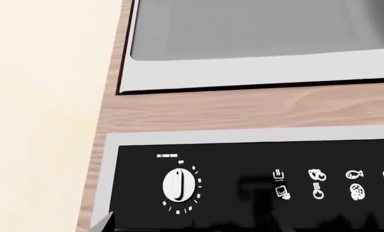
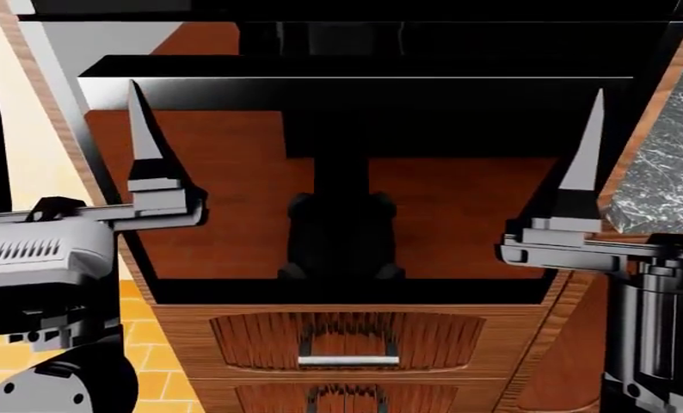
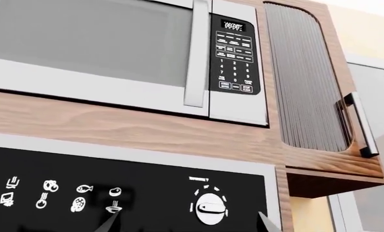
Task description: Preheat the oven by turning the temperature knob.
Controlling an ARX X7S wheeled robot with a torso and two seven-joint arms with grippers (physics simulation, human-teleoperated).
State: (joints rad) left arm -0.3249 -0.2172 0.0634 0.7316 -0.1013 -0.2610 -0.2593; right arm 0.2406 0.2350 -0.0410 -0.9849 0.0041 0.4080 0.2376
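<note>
The oven's glossy black glass door (image 2: 457,206) fills the head view and reflects the robot. Its black control panel (image 3: 134,176) carries a white temperature knob (image 3: 209,209). A second white knob (image 1: 178,185), the timer one, sits at the panel's other end in the left wrist view. My right gripper (image 3: 186,224) is open. Its fingertips (image 3: 108,223) are still well back from the temperature knob, not touching it. My left gripper (image 2: 58,95) is open and empty, raised near the timer knob, with both fingertips showing in its wrist view.
A silver microwave (image 3: 101,53) with a keypad (image 3: 235,58) sits above the oven in light wood. A ribbed cabinet door (image 3: 308,82) with a bar handle is beside it. Ribbed wooden drawers (image 2: 347,340) lie below the oven door. A marble counter (image 2: 663,172) is at the right.
</note>
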